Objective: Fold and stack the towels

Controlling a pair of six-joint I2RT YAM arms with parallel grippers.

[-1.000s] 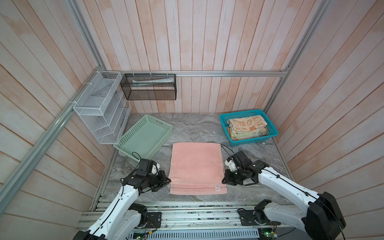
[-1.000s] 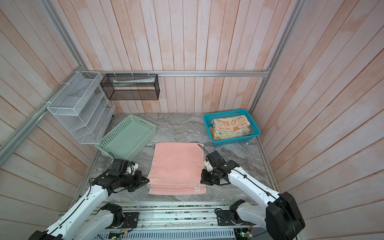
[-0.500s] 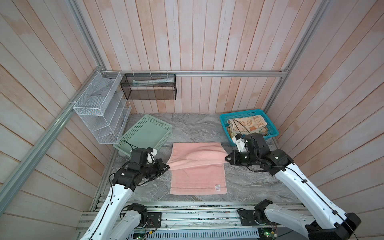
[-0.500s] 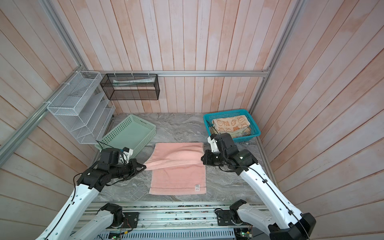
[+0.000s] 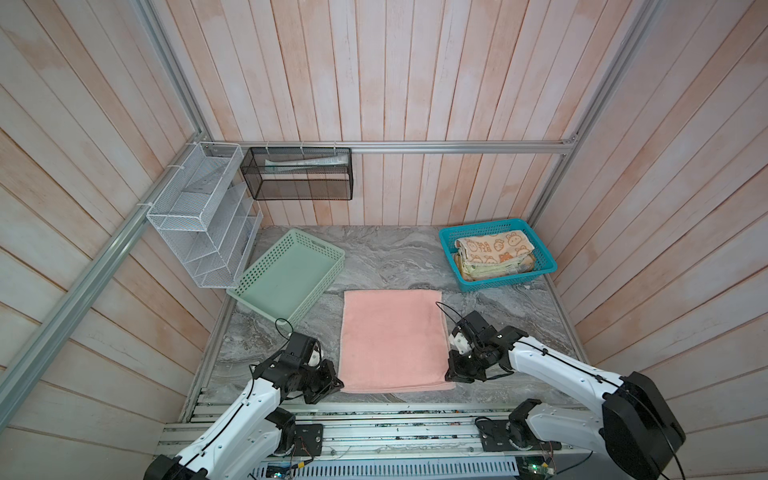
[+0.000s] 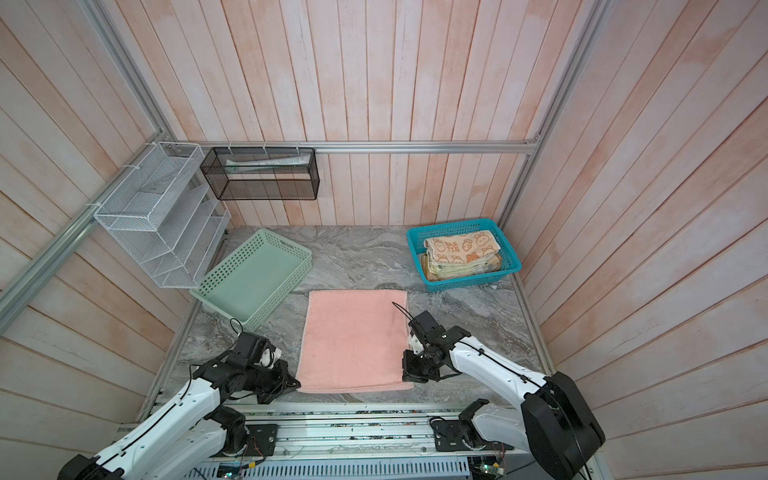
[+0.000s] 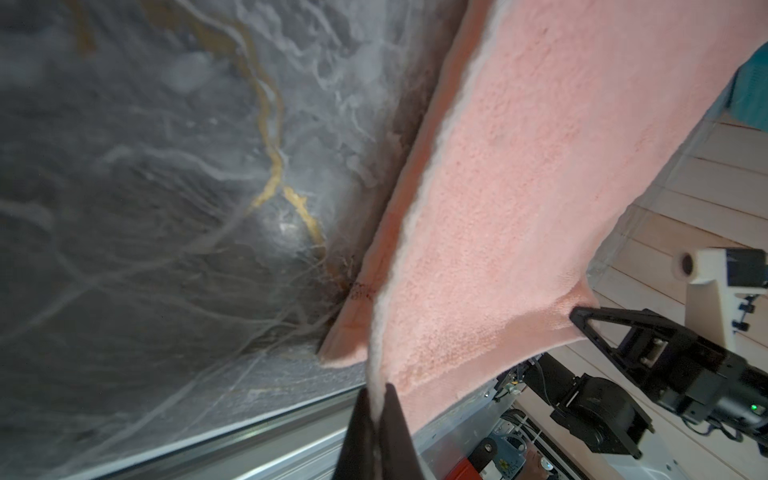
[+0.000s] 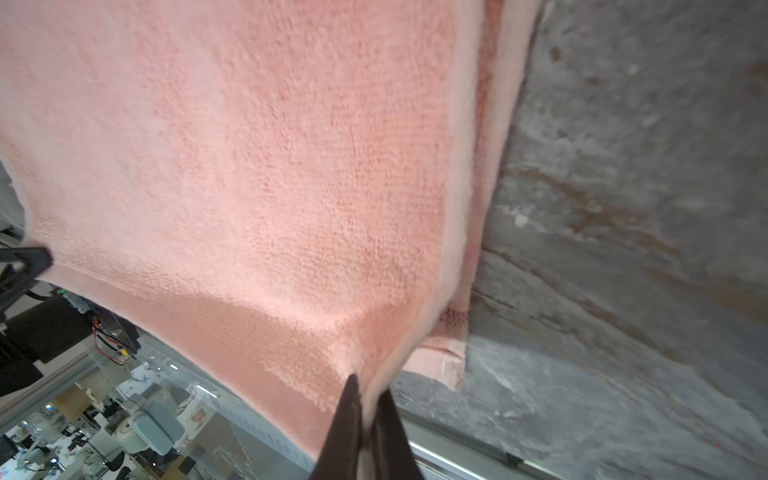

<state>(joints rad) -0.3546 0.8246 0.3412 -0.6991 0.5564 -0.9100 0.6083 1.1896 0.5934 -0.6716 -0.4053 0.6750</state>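
On the left gripper (image 7: 376,388) I had the two dark fingers (image 7: 357,432) pressed tight on a corner of the plain salmon-pink terry towel (image 5: 392,336), a sliver of pale hem caught between them. Over on the right gripper (image 8: 368,384), same story: fingers (image 8: 345,419) narrow, nipping the other near corner of the cloth. In both wrist views the gripped top layer rode a little above a lower layer, whose ribbed hem (image 8: 453,365) poked out beside it. In both top views the salmon-pink terry towel lay as a neat rectangle in the middle of the grey marble-patterned tabletop (image 5: 395,257), with the left gripper (image 5: 334,384) and right gripper (image 5: 453,374) at its two near corners, down by the front rail. Further back on the right, the teal plastic basket (image 5: 509,279) held a stack of folded towels (image 5: 492,247), the cream one with orange bunnies on top. Off to the left sat the mint-green plastic basket (image 5: 322,291), turned at an angle, well apart from the pink cloth.
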